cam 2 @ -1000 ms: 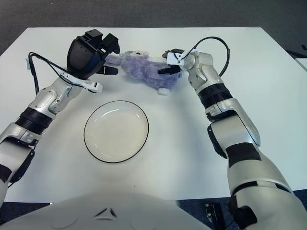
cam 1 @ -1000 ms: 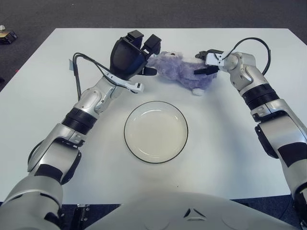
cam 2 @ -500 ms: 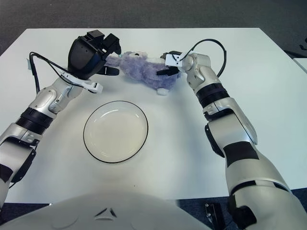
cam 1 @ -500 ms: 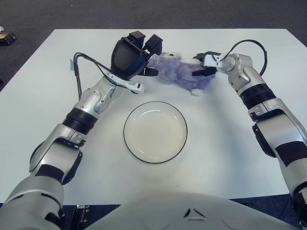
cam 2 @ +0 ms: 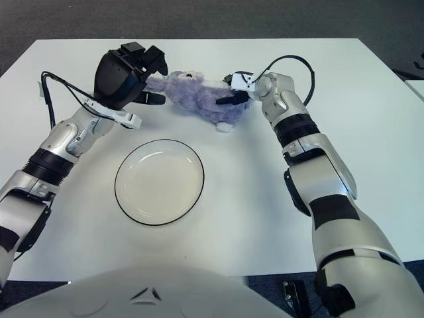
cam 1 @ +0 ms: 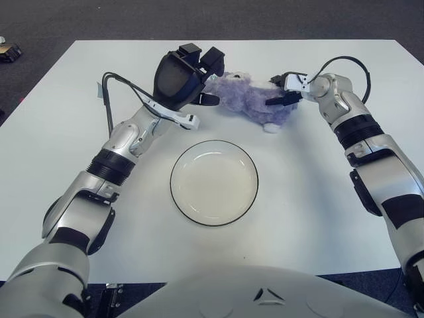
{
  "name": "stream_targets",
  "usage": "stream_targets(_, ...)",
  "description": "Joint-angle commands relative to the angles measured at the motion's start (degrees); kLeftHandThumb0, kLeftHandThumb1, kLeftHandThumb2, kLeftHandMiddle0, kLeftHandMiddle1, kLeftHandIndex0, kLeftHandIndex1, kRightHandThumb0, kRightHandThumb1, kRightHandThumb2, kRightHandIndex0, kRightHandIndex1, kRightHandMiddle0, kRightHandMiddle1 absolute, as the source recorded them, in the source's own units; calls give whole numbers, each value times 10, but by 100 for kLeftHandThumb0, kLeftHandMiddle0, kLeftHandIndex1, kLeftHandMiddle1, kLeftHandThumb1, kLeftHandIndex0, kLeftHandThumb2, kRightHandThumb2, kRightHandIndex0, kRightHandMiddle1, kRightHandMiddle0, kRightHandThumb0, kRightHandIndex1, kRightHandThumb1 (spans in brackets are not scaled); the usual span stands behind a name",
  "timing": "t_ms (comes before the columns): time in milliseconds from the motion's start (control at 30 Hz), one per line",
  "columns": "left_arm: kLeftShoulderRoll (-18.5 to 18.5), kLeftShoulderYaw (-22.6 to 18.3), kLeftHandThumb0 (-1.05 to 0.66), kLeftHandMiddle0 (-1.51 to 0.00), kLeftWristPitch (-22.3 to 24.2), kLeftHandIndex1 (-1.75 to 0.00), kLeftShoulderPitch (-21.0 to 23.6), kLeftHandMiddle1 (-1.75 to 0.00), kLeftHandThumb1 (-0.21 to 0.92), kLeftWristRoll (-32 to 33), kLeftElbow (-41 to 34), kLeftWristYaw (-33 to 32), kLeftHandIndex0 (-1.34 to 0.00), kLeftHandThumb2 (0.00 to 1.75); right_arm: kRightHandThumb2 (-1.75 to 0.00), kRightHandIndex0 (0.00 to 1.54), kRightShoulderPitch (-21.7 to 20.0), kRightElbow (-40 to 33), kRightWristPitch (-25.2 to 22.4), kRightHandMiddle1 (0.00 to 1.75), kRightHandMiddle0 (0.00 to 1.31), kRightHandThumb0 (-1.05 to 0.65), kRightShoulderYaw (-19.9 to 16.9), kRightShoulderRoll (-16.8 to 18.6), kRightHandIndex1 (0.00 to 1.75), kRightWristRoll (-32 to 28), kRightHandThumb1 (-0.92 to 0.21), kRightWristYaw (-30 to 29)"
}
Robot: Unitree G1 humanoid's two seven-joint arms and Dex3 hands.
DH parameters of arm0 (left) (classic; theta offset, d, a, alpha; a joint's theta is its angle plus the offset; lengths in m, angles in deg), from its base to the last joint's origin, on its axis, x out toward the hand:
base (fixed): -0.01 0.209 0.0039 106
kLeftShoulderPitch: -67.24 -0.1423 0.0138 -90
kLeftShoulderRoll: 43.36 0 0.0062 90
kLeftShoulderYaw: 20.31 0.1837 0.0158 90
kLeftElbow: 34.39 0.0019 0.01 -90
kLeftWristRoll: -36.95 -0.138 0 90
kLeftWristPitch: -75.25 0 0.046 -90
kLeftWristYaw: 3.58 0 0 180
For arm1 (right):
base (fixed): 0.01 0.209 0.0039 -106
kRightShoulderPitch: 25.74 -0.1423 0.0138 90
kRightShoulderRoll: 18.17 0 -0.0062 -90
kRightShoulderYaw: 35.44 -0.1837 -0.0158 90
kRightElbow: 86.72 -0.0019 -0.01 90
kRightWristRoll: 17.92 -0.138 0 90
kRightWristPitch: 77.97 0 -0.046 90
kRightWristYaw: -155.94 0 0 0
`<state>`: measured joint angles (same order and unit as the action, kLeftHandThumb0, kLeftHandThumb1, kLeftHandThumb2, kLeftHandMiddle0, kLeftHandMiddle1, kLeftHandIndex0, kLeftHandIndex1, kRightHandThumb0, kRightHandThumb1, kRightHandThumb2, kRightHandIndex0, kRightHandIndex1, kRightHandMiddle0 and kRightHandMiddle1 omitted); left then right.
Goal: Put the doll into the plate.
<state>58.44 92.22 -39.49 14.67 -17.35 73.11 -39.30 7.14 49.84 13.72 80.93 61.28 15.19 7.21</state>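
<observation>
White tabletop [cam 1: 318,218]: the right hand is closing on the purple doll [cam 1: 248,97], lying beyond the empty plate [cam 1: 214,182]. Left hand [cam 1: 189,76], fingers nearly closed, is touching its head; right hand [cam 1: 286,89] has edged inward, fingers pinching its back. Lift looks imminent.

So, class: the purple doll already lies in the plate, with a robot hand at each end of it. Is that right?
Not quite. The left eye view shows the plate holding nothing; the purple doll lies on the table beyond it. The left robot hand and right robot hand are indeed at its two ends.
</observation>
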Motion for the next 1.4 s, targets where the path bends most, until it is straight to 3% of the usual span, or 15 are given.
stream_targets(0, -2, -9, -41, -99, -6, -175, 5, -175, 51, 8, 9, -3, -46, 106, -53, 90, 56, 18, 5, 138, 63, -41, 36, 2, 169, 30, -70, -2)
stream_targets(100, -4, -12, -41, -99, -9, -175, 8, -175, 51, 9, 14, -4, -46, 107, -85, 95, 60, 13, 6, 157, 57, -42, 42, -2, 173, 41, -56, -14)
stream_targets(267, -3, -20, -41, -99, -22, -175, 17, -175, 50, 19, 33, -9, -46, 107, -109, 102, 69, 4, 11, 171, 52, -43, 48, -10, 174, 51, -46, -30)
stream_targets(367, -3, -25, -41, -99, -31, -175, 21, -175, 50, 28, 44, -11, -46, 107, -114, 105, 74, -4, 11, 173, 53, -43, 49, -16, 175, 55, -43, -34)
stream_targets(733, -5, -33, -41, -98, -50, -175, 30, -175, 49, 37, 70, -18, -47, 108, -121, 107, 85, -27, 5, 175, 54, -44, 44, -28, 175, 58, -39, -54)
stream_targets(967, -5, -34, -41, -98, -54, -175, 31, -175, 49, 37, 80, -26, -47, 108, -122, 107, 105, -59, 16, 175, 55, -44, 36, -41, 175, 60, -39, -96)
stream_targets(1367, -1, -38, -41, -97, -60, -175, 33, -175, 50, 44, 98, -31, -47, 108, -116, 102, 111, -94, -6, 175, 51, -43, 31, -46, 175, 60, -44, -94)
